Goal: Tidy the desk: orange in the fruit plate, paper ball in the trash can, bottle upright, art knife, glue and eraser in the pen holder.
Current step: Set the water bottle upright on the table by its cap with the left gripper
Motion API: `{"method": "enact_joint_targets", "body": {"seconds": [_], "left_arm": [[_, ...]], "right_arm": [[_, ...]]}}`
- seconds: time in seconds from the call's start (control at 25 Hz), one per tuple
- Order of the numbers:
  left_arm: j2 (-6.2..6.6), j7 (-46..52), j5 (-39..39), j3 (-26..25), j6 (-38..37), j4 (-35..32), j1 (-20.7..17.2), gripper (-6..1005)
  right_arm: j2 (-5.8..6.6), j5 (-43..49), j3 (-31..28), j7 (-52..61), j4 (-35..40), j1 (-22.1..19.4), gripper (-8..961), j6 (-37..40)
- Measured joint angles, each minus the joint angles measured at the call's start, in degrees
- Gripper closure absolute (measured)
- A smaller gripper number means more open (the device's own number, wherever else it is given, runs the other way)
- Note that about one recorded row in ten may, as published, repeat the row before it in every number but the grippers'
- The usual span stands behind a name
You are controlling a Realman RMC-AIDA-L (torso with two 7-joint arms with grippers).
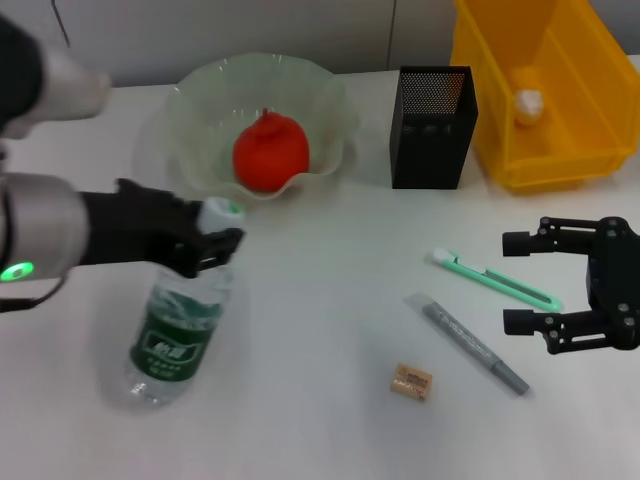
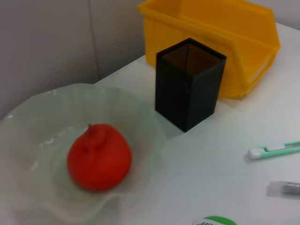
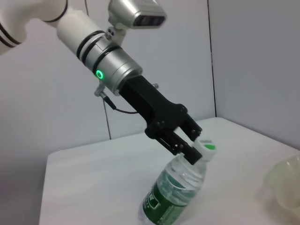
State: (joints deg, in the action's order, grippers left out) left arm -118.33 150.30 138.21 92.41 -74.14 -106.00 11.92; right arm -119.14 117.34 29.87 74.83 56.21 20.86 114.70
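Note:
My left gripper (image 1: 214,240) is shut on the neck of the bottle (image 1: 176,335), just under its white cap. The bottle leans slightly with its base on the desk (image 1: 320,330); the right wrist view shows the same grip (image 3: 189,149) on the bottle (image 3: 173,199). The orange (image 1: 270,152) lies in the fruit plate (image 1: 190,120). A paper ball (image 1: 528,104) sits inside the trash can (image 1: 570,150). On the desk lie the art knife (image 1: 495,280), the glue (image 1: 470,345) and the eraser (image 1: 411,381). The pen holder (image 1: 432,125) stands behind them. My right gripper (image 1: 515,282) hangs open just right of the knife.
The left wrist view shows the orange (image 2: 99,157), the pen holder (image 2: 190,84), the trash can (image 2: 211,33), the knife's tip (image 2: 274,151) and the glue's end (image 2: 283,189). A grey wall runs behind the desk.

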Motion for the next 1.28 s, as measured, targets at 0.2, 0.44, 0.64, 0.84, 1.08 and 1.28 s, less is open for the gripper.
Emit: {"method": "enact_joint_targets", "body": {"seconds": [0.2, 0.44, 0.64, 0.84, 1.08, 1.28], "left_arm": [[0.01, -1.24, -0.11, -1.90, -2.84, -3.87, -3.69, 555], [-0.03, -2.18, -0.63, -2.96, -3.76, -7.61, -7.42, 555], [-0.12, -4.64, -5.59, -4.95, -4.06, -8.17, -7.93, 558], [-0.22, -10.91, -12.86, -8.19, -1.60, -7.03, -9.79, 557], [-0.28, -13.68, -15.38, -9.00, -0.62, -4.70, -10.33, 554], [-0.33, -14.31, -16.03, -8.85, 0.38, -3.44, -10.21, 551]], "right_arm": [[-0.04, -0.94, 0.02, 0.03, -0.39, 0.44, 135, 0.39], [-0.05, -1.21, 0.02, 0.49, -0.47, 0.67, 135, 0.44], [-0.05, -1.23, 0.02, 0.59, -0.55, 0.72, 135, 0.44], [-0.05, -1.24, 0.02, 0.59, -0.83, 0.62, 135, 0.36], [-0.05, -1.24, 0.02, 0.59, -1.19, 0.71, 135, 0.39], [-0.05, -1.24, 0.02, 0.59, -1.34, 0.95, 135, 0.34]]}}
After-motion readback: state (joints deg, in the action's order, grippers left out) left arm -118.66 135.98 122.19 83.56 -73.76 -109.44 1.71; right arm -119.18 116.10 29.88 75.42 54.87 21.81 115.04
